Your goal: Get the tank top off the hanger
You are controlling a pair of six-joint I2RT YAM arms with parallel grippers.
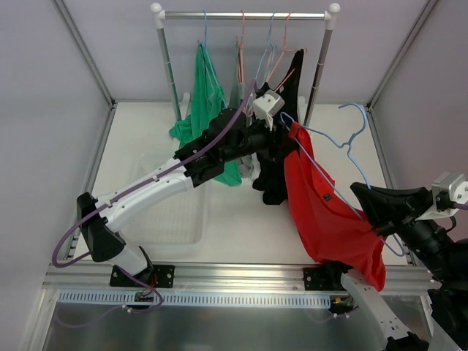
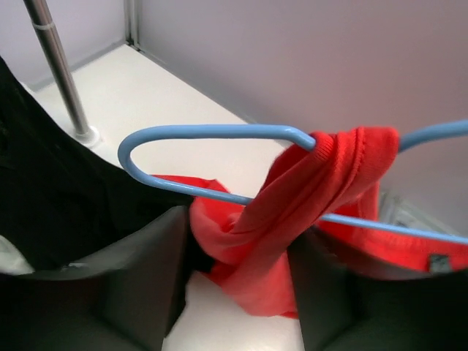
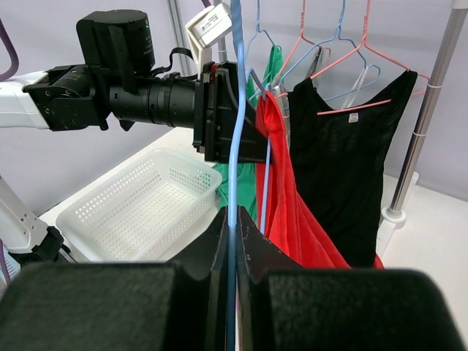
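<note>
Red tank top (image 1: 329, 212) held up between both arms
Left gripper (image 2: 241, 248) is closing on its strap, looped over the blue hanger (image 2: 212, 131) just above; right gripper (image 3: 232, 234) clamps the hanger's wire.

The rack (image 1: 245, 14) stands at the far edge of the table (image 1: 241, 219). One garment (image 1: 207, 95) hangs toward its left end and another (image 1: 291, 80) toward its right. A basket (image 3: 139, 205) sits on the table left of centre, under the left arm. In front of the rack, right of centre, the hanger (image 2: 212, 130) is off the bar, its wire pinched in the right claw (image 3: 232, 241) at the near right. The tank top (image 1: 322, 212) hangs from it, between the two claws. Its strap lies over the hanger's left end, between the left claw's open fingers, not yet gripped.
</note>
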